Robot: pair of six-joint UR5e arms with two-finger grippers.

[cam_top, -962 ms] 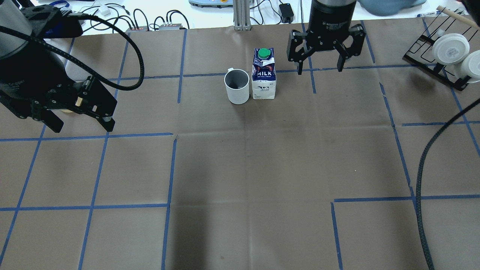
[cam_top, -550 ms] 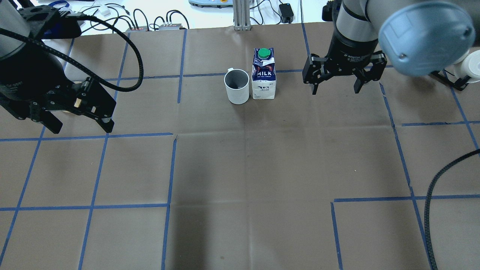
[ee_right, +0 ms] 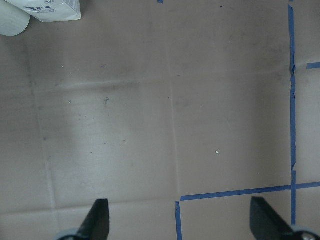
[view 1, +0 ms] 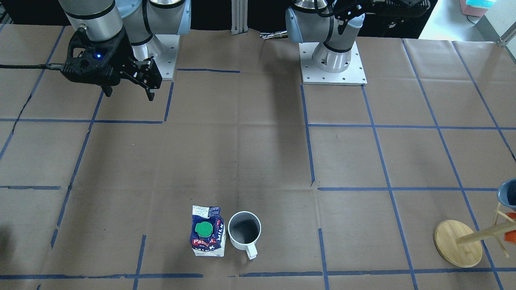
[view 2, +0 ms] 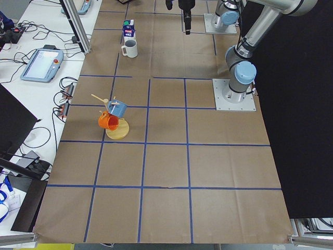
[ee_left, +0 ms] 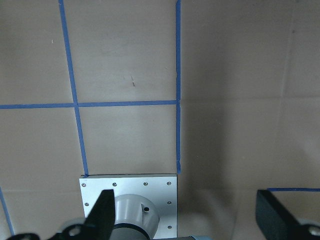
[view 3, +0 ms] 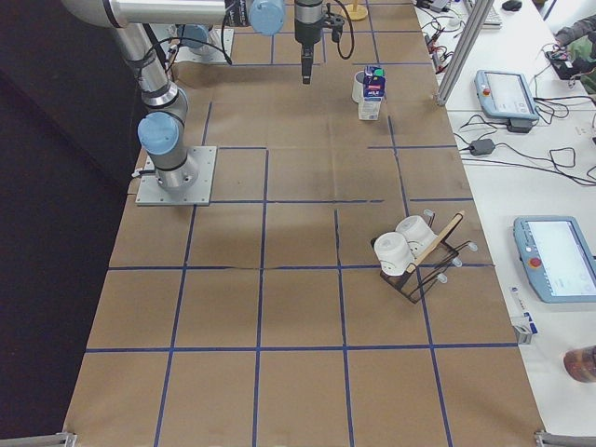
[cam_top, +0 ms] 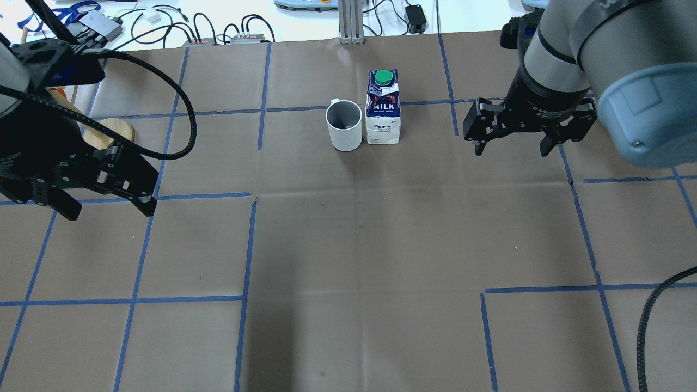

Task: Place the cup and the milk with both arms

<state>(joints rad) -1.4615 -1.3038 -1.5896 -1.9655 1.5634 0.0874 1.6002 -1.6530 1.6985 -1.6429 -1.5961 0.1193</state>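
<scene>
**Front-facing view.** My right gripper (view 1: 130,96) hangs wide open and empty over the bench (view 1: 258,161). The milk carton (view 1: 207,235) and white mug (view 1: 244,231) stand upright side by side, well forward and to its left.

**Overhead view.** Within the last second this gripper has drawn back and rightward from just beside the carton. My left gripper (cam_top: 109,209), also wide open and empty, has eased back too. I judge both items placed and the arms retreating.

**Left side view.** A wooden mug tree (view 2: 115,122) carrying an orange and a blue cup stands well ahead of my left gripper. It is the nearest obstacle.

**Right side view.** A wire rack with white cups (view 3: 414,256) sits well to the right of my right gripper.

**Wrist views.** The left shows only taped bench and an arm base plate (ee_left: 130,195). The right catches the carton's corner at upper left.
</scene>
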